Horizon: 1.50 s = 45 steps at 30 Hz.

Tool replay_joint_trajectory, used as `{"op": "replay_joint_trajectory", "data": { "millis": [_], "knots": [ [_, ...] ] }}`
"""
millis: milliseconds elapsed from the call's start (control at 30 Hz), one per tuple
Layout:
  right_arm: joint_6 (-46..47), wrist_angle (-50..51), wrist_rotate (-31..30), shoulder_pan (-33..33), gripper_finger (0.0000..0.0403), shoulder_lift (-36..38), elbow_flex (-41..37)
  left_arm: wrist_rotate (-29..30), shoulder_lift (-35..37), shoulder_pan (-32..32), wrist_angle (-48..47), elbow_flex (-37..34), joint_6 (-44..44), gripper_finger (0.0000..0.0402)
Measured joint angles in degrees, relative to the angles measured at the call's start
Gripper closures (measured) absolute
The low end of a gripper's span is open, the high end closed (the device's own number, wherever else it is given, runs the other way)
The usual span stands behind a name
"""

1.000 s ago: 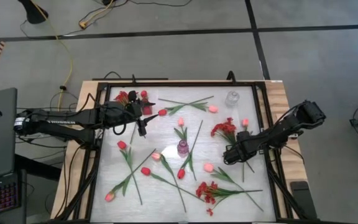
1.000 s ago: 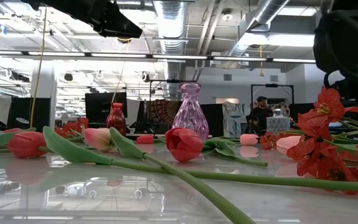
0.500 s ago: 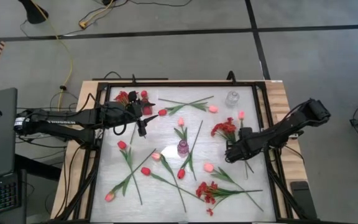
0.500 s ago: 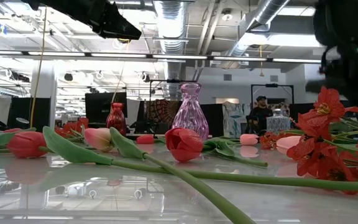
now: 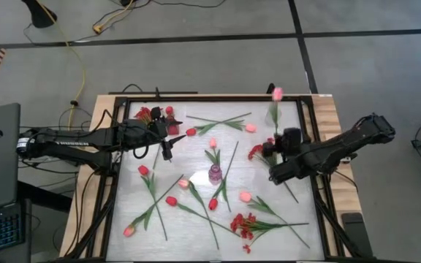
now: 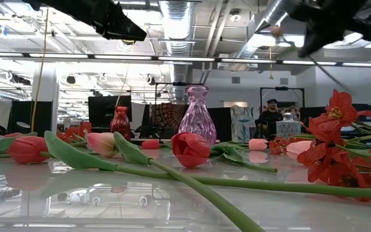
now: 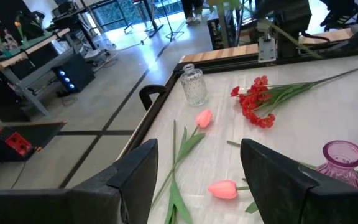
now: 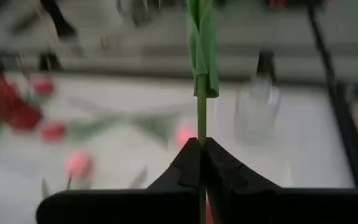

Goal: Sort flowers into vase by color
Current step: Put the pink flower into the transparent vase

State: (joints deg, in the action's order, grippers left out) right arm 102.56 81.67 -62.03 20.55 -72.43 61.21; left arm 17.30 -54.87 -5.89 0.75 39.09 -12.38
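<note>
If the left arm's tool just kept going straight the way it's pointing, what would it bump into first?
Probably the pink tulip lying just ahead of the open left tool, with the purple vase off to one side. Depth is hard to judge, so it might pass above the flower.

Right wrist view: held stem (image 8: 201, 102) cut off at frame edge, bloom unseen | clear vase (image 8: 255, 112) blurred | low view: right arm (image 6: 330, 22) motion-blurred

pink tulip (image 5: 277, 93) on green stem, purple vase (image 5: 215, 174), red vase (image 6: 120, 122), clear ribbed vase (image 7: 194, 86)
</note>
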Motion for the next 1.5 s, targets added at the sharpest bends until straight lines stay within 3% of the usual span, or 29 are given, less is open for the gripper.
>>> {"op": "replay_joint_trajectory", "data": {
  "millis": [133, 267, 567, 700, 833, 1000, 1167, 1300, 1500],
  "knots": [
    [-5.6, 0.1, -12.1, -4.8, 0.0368, 2.4, 0.0, 0.0, 0.0, 0.0, 0.0, 0.0, 0.5, 0.0184],
    [-9.0, 0.1, -20.3, -10.9, 0.0372, 4.2, 0.0, 0.0, 0.0, 0.0, 0.0, 0.0, 0.8, 0.0184],
    [-12.0, -0.1, -23.2, -24.8, 0.0375, 4.9, 0.0, 0.0, 0.0, 0.0, 0.0, 0.0, 0.2, 0.0184],
    [-19.5, -2.3, -19.4, -29.9, 0.0377, 5.3, -0.1, 0.0, 0.0, 0.0, 0.0, 0.0, 0.0, 0.0184],
    [-35.8, -10.9, -13.5, -33.0, 0.0377, 7.5, -0.1, 0.0, 0.0, 0.0, 0.0, 0.0, 0.0, 0.0184],
    [-65.7, -31.3, -0.3, -38.5, 0.0377, 12.0, -0.5, 0.0, 0.0, 0.0, 0.0, 0.0, -0.1, 0.0184],
    [-85.8, -56.3, 14.1, -43.8, 0.0378, 17.7, -6.9, 0.0, 0.0, 0.0, 0.0, 0.0, 0.0, 0.0184],
    [-92.6, -77.1, 23.6, -47.7, 0.0378, 22.1, -17.1, 0.0, 0.0, 0.0, -0.2, 0.0, 0.0, 0.0184],
    [-94.5, -100.5, 24.6, -51.4, 0.0378, 25.3, -31.0, 0.0, 0.0, 0.0, -1.7, 0.0, 0.0, 0.0184]
  ]
}}
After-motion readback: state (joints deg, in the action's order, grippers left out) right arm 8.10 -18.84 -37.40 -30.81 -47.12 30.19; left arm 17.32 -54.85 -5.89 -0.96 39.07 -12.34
